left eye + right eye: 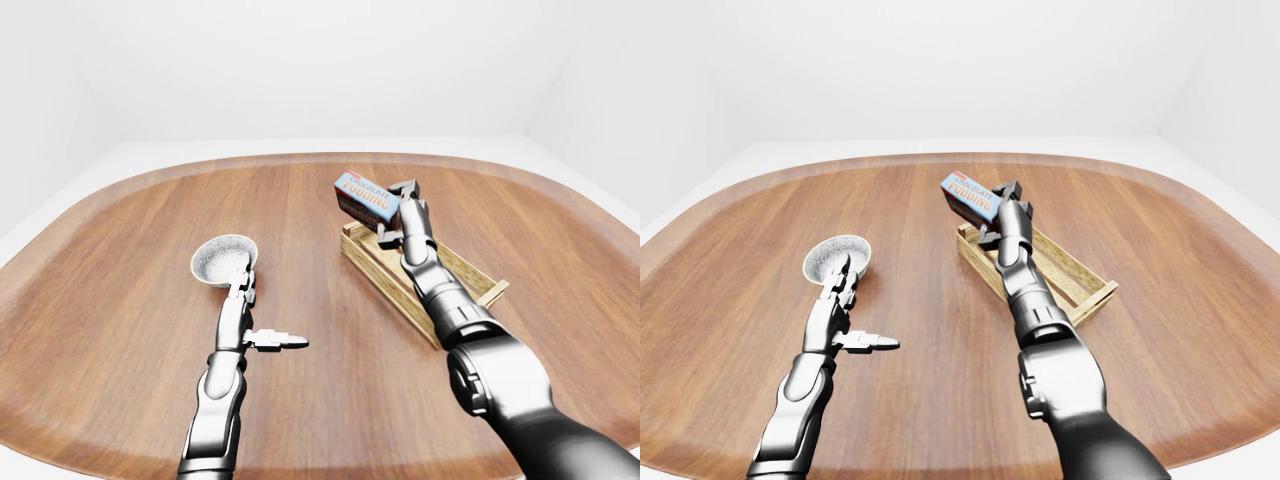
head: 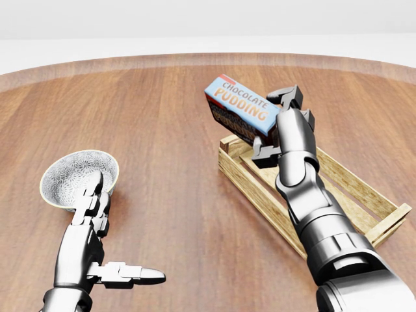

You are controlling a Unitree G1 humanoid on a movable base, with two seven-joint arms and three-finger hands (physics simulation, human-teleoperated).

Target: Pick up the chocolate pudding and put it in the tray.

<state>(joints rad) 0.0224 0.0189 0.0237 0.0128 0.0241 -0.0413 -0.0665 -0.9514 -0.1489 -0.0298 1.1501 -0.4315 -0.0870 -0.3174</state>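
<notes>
The right hand (image 2: 276, 127) grips the chocolate pudding box (image 2: 239, 110) above the wooden tray's (image 2: 250, 185) end; only the eye views show the whole counter (image 1: 120, 330).

My right hand's (image 2: 276, 127) silver-grey metal fingers, dark at the joints, grip a light-blue rectangular cardboard pudding box (image 2: 239, 110) lettered orange and white, red at one corner, dark brown along its side. The pale slatted wooden tray (image 2: 364, 195) shows blond grain. My left hand (image 2: 97, 214) matches in silver. The round speckled grey-white ceramic bowl (image 2: 68, 172) has a cream rim. The reddish-brown wooden table (image 2: 169, 130) is streaked.
</notes>
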